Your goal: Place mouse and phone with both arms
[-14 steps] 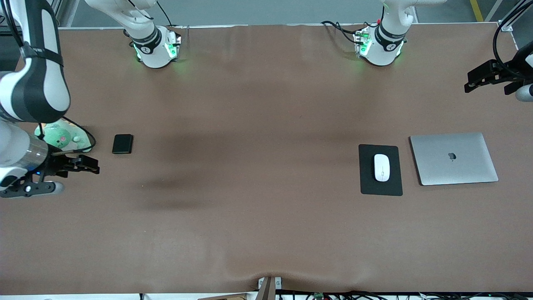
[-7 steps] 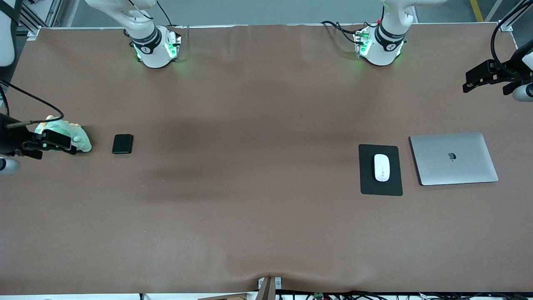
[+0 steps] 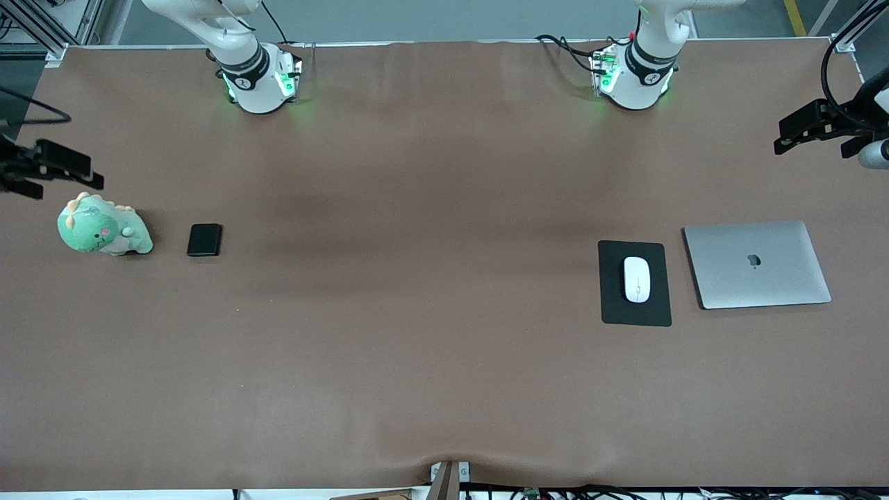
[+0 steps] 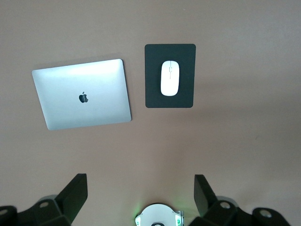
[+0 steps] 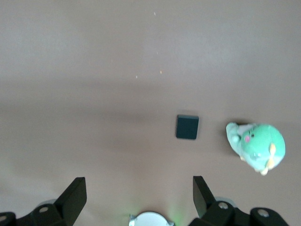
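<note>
The small glossy white oval mouse lies on a flat black mouse pad beside a closed silver laptop bearing an apple logo, near the left arm's end. The small black rectangular phone sits by a green plush dinosaur near the right arm's end. Both placements look finished. The left gripper and right gripper hover wide open and empty over the table's end edges.

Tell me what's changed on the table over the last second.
The right gripper has swung away from in front of the green dinosaur toy toward the robots' bases, jaws open and empty. The left gripper, phone, mouse, mouse pad and laptop stayed put.
</note>
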### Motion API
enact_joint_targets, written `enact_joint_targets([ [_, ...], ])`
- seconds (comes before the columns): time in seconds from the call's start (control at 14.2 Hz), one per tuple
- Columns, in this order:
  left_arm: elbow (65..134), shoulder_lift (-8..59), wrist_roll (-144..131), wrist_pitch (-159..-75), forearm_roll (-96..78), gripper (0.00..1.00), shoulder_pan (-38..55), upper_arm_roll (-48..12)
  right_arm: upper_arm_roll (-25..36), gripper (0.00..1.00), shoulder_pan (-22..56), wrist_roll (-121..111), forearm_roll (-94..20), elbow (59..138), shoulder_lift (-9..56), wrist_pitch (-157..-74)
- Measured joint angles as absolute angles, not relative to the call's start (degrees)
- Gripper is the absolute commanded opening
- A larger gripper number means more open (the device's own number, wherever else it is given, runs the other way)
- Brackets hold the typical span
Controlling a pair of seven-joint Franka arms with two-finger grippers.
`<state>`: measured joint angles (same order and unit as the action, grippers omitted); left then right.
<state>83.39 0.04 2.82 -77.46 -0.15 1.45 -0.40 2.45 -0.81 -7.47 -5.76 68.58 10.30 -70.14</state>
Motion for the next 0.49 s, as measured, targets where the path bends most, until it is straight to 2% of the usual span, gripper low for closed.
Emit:
enact_joint_targets([
  [0.21,83.4,0.0,2.8,-77.5,-0.2,1.00,1.4,-0.4,2.6,1.00,-0.8,-7.4,-4.4,72.6,7.6,-69.3],
  [0.49,83.4,0.0,2.8,-77.5,-0.2,1.00,1.4,-0.3,2.2,1.00,-0.7,-7.4,-3.0,83.4,1.5,-73.6],
])
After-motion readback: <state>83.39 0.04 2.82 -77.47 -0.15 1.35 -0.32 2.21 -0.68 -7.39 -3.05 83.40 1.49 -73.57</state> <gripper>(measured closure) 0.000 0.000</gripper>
